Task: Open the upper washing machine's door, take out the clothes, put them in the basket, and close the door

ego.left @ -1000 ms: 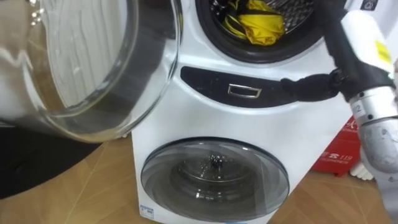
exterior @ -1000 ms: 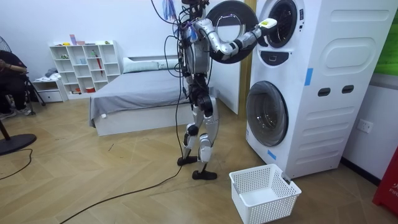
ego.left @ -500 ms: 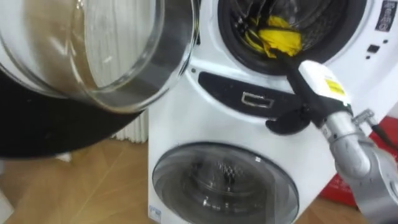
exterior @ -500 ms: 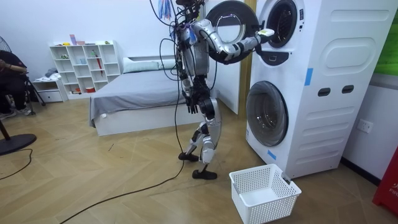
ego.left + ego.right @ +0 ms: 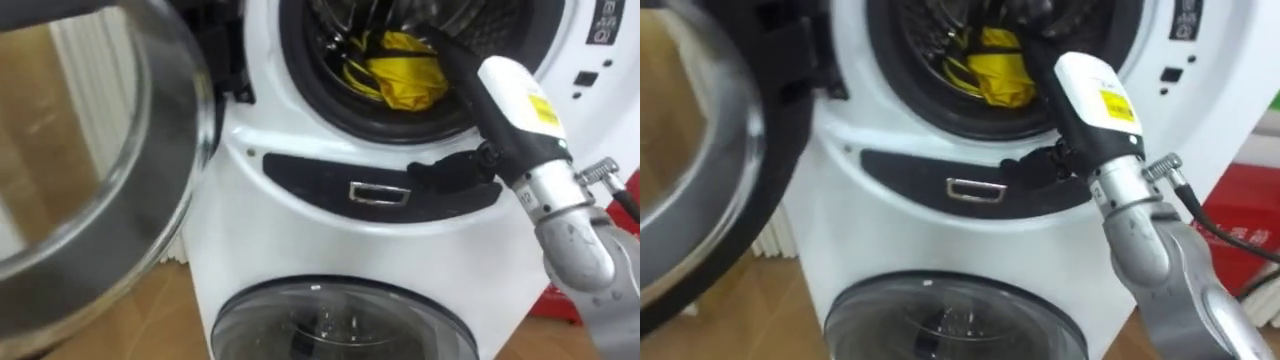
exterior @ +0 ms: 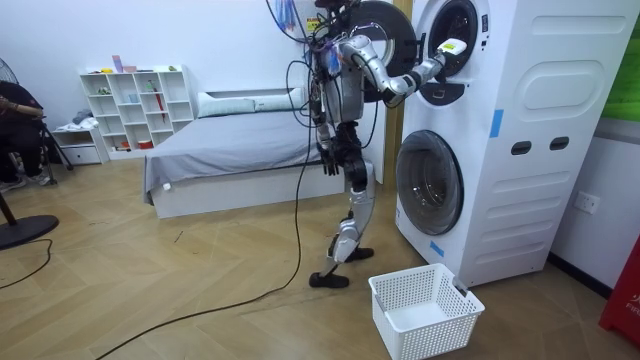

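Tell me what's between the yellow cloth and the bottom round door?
A dark panel with a silver handle; both eye views show it.

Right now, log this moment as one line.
stage: reach | right hand: at upper drum by yellow garment | upper door: open | lower door: shut | white laundry basket: on floor

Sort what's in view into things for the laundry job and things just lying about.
For the job: yellow garment, upper drum, open door, right hand, white basket.
Lying about: lower door, bed, white shelves.
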Available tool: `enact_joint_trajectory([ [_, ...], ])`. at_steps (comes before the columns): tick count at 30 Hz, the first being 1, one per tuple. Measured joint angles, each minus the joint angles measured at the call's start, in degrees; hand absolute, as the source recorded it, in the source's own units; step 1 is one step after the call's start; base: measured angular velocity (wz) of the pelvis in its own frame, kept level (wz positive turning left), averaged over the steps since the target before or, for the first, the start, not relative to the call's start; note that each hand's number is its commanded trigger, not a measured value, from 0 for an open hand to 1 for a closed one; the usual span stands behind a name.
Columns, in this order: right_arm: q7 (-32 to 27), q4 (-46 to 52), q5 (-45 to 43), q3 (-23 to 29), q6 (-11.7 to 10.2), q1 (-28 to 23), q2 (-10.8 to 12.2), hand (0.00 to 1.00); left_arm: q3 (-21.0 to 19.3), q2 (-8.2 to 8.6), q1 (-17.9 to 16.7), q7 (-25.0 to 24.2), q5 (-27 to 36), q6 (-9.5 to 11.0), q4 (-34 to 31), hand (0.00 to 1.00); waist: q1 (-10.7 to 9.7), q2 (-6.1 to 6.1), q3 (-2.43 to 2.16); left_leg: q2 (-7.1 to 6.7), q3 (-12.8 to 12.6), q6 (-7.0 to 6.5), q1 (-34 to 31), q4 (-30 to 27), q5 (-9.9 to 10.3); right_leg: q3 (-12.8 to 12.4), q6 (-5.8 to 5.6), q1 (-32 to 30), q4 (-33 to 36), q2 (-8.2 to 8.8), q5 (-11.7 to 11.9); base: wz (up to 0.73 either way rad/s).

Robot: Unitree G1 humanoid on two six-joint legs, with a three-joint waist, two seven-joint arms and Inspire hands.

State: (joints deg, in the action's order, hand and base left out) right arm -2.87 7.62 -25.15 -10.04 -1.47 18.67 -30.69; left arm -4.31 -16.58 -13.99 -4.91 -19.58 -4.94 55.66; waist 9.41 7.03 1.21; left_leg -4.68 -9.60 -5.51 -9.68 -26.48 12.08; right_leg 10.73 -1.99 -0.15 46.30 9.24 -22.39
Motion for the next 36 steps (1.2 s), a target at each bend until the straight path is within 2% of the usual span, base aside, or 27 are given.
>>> enact_joint_trajectory([
  [1, 0.4, -0.2, -0.3, 0.0, -0.6, 0.0, -0.5, 0.00, 0.0, 0.02, 0.5, 0.4, 0.0, 0.4, 0.0, 0.00, 0.0, -0.18, 0.12, -0.28, -0.9, -0.27, 1.4, -0.1, 0.7, -0.9, -0.50, -1.9, 5.8, 1.20, 2.8, -0.24],
  [2, -0.1, -0.5, -1.2, 0.0, -0.7, -0.1, -0.3, 0.00, 0.0, 0.02, 1.2, 0.6, 0.0, 0.5, 0.1, 0.00, -0.1, -1.00, 0.45, -0.17, -1.0, -0.43, 2.8, -0.1, 1.9, -1.4, -0.20, -2.6, 8.8, 1.11, 6.0, -0.20],
  [3, -0.5, -1.0, -1.3, 0.0, -0.9, -0.1, -0.3, 0.00, 0.0, 0.01, 1.5, 0.7, 0.1, 0.6, 0.1, 0.00, -0.1, -1.18, 0.40, -0.14, -0.8, -0.40, 3.7, 0.1, 2.2, -1.3, -0.09, -2.9, 10.0, 1.12, 7.8, 0.00],
  [4, -1.4, -1.0, -1.9, 0.1, -1.6, -1.5, -0.1, 0.00, 0.1, -0.16, 1.9, 1.1, 0.1, 0.8, 0.1, 0.00, -1.0, -1.64, 0.31, -0.04, 0.9, -0.77, 4.9, 0.7, 2.6, -1.3, 0.02, -3.6, 11.8, 0.38, 10.3, 0.06],
  [5, -1.9, -0.5, -2.1, 0.1, -2.5, -2.6, -0.1, 0.00, 0.2, -0.25, 2.1, 1.8, 0.4, 0.8, 0.2, 0.00, -2.0, -1.93, 0.28, 0.18, 2.3, -0.95, 5.4, 1.1, 2.8, -1.8, -0.17, -5.7, 11.0, -0.83, 8.3, 0.00],
  [6, -1.9, -0.5, -2.0, 0.0, -2.9, -2.6, -0.1, 0.00, 0.2, -0.25, 2.4, 1.9, 0.8, 0.8, 0.4, 0.00, -2.2, -1.94, 0.29, 0.48, 2.3, -0.97, 5.4, 1.2, 2.9, -2.0, -0.08, -7.2, 10.0, -1.61, 6.8, -0.09],
  [7, -1.8, -0.2, -2.0, -0.2, -3.2, -2.6, -0.1, 0.00, 0.2, -0.25, 3.1, 2.0, 1.6, 0.8, 0.6, 0.00, -2.9, -1.91, 0.29, 1.05, 2.5, -1.01, 5.2, 1.2, 3.0, -2.2, 0.31, -9.8, 6.0, -2.88, 5.0, -0.06],
  [8, -1.8, 0.3, -2.0, -0.2, -3.2, -3.2, -0.1, 0.00, 0.2, -0.07, 3.0, 2.1, 1.7, 0.9, 0.4, 0.00, -3.4, -1.92, 0.27, 1.42, 2.8, -1.20, 5.3, 1.2, 3.1, -3.1, 0.37, -11.2, -0.7, -4.34, 4.7, 0.07],
  [9, -1.8, 0.3, -1.5, -0.3, -3.5, -3.3, 0.0, 0.00, 0.3, 0.00, 3.1, 2.2, 1.8, 1.2, 0.3, 0.00, -3.7, -1.92, 0.27, 1.53, 3.0, -1.14, 5.5, 1.1, 3.2, -3.5, 0.41, -11.2, -5.0, -4.91, 4.8, 0.09],
  [10, -1.8, 0.3, 0.3, -0.9, -3.6, -3.3, 0.0, 0.00, 0.8, -0.02, 3.3, 2.2, 1.9, 1.5, 0.3, 0.00, -3.9, -1.85, 0.22, 1.64, 3.0, -0.61, 6.0, 1.0, 3.7, -5.9, 0.55, -11.0, -13.7, -6.42, 6.1, 0.14],
  [11, -1.8, 0.7, 1.8, -1.6, -3.5, -3.3, 0.0, 0.00, 1.1, -0.07, 2.8, 2.2, 1.9, 1.6, 0.7, 0.00, -4.6, -1.94, -0.15, 1.84, 3.5, -0.27, 6.2, 0.6, 4.1, -6.2, 1.82, -10.4, -16.4, -6.94, 8.6, 0.11],
  [12, -1.8, 0.8, 2.5, -1.8, -3.4, -3.3, -0.1, 0.00, 1.1, -0.07, 2.5, 2.2, 1.9, 1.6, 0.7, 0.00, -4.5, -1.96, -0.29, 2.05, 3.7, 0.01, 6.4, 0.7, 4.1, -6.2, 2.43, -9.9, -17.2, -7.36, 9.0, 0.08],
  [14, -0.7, 2.3, 5.7, -1.9, -3.4, -3.3, -0.1, 0.00, 1.0, -0.15, 1.4, 2.3, 1.6, 1.5, 0.8, 0.00, -4.7, -1.63, -0.55, 2.75, 3.7, 1.05, 6.5, 1.2, 3.7, -4.8, 3.90, -8.9, -19.9, -7.60, 12.0, -0.04],
  [15, -0.2, 2.6, 6.1, -1.9, -3.4, -3.3, -0.1, 0.00, 0.9, -0.14, 1.0, 2.3, 1.4, 1.5, 0.9, 0.00, -4.7, -1.67, -0.60, 3.02, 3.8, 1.19, 6.5, 1.2, 3.7, -4.4, 4.18, -8.7, -20.5, -7.76, 12.5, 0.00],
  [16, 0.7, 3.8, 8.2, -1.9, -2.4, -3.3, -0.1, 0.00, 0.4, -0.13, 0.5, 2.3, 1.4, 1.4, 1.7, 0.00, -4.6, -1.66, -0.62, 3.46, 4.1, 1.16, 6.5, 1.2, 3.9, -3.8, 4.38, -8.3, -21.4, -8.03, 12.9, 0.00],
  [18, 2.0, 5.0, 12.4, -1.3, -1.6, -3.1, -0.1, 0.00, -0.6, -0.07, -1.0, 2.3, 1.3, 1.2, 1.8, 0.00, -4.0, -1.67, -0.74, 4.46, 4.1, 1.59, 6.2, 1.1, 4.1, -3.0, 4.48, -7.9, -22.8, -8.64, 13.0, -0.04],
  [21, 3.1, 4.9, 18.6, -0.1, -1.6, -1.3, 0.0, 0.00, -1.2, 0.30, -2.2, 2.2, 1.2, 0.2, 1.7, 0.00, -1.7, -1.50, -0.91, 5.31, 4.2, 2.35, 6.0, 0.9, 4.3, -1.6, 4.68, -7.9, -23.0, -8.85, 12.9, -0.03],
  [23, 3.0, 3.4, 21.9, 0.3, -1.5, 2.4, 0.0, 0.00, -1.1, 0.33, -2.3, 2.1, 1.1, -0.2, 1.5, 0.00, -0.9, -1.09, -1.19, 5.77, 5.3, 3.08, 6.0, 0.1, 4.8, -0.2, 5.39, -6.9, -23.0, -8.94, 12.4, 0.35],
  [26, 2.8, 2.4, 25.8, 0.7, -1.8, 5.0, -0.1, 0.00, -1.1, 0.47, -2.7, 2.1, 1.1, -0.7, 1.1, 0.00, 0.4, -1.00, -1.22, 6.12, 6.9, 4.09, 6.5, -0.9, 5.6, 1.3, 6.43, -5.2, -23.1, -9.34, 11.8, 0.35],
  [28, 2.9, 1.7, 28.7, 0.8, -1.7, 7.0, 0.0, 0.00, -1.1, 1.05, -2.3, 2.0, 1.1, -1.3, 1.0, 0.00, 0.4, -1.07, -1.16, 6.00, 9.1, 4.21, 6.3, -0.8, 5.5, 3.8, 6.50, -3.8, -24.7, -9.31, 11.8, 0.53],
  [30, 2.9, 1.7, 30.4, 0.8, -1.7, 7.8, 0.0, 0.00, -1.1, 1.46, -2.3, 2.0, 1.1, -1.4, 0.8, 0.00, 0.4, -1.11, -1.12, 5.87, 10.1, 4.27, 6.4, 0.1, 5.3, 4.9, 6.48, -3.2, -25.8, -9.28, 11.8, 0.36],
  [32, 2.9, 1.8, 33.1, 1.4, -2.0, 7.7, 0.0, 0.00, -1.1, 1.84, -2.4, 2.0, 1.2, -1.6, 0.8, 0.00, 0.0, -1.52, -0.85, 5.95, 10.8, 4.48, 7.3, 1.6, 5.1, 6.5, 6.50, -1.4, -27.9, -9.36, 11.8, 0.31],
  [34, 2.9, 2.3, 35.2, 2.4, -3.0, 7.7, 0.0, 0.00, -1.1, 2.06, -2.2, 2.0, 1.1, -1.8, 0.7, 0.00, -1.4, -1.90, -0.70, 5.96, 11.0, 4.59, 7.6, 2.6, 4.7, 7.1, 6.63, -0.7, -29.0, -9.44, 11.9, 0.30],
  [36, 2.9, 2.2, 36.8, 3.1, -3.1, 7.7, -0.2, 0.00, -1.1, 1.95, -1.5, 2.2, 1.0, -1.8, 0.4, 0.00, -1.6, -1.94, -0.67, 5.85, 11.0, 4.76, 8.5, 4.6, 4.2, 7.3, 6.98, -0.1, -30.2, -9.44, 12.1, 0.15],
])
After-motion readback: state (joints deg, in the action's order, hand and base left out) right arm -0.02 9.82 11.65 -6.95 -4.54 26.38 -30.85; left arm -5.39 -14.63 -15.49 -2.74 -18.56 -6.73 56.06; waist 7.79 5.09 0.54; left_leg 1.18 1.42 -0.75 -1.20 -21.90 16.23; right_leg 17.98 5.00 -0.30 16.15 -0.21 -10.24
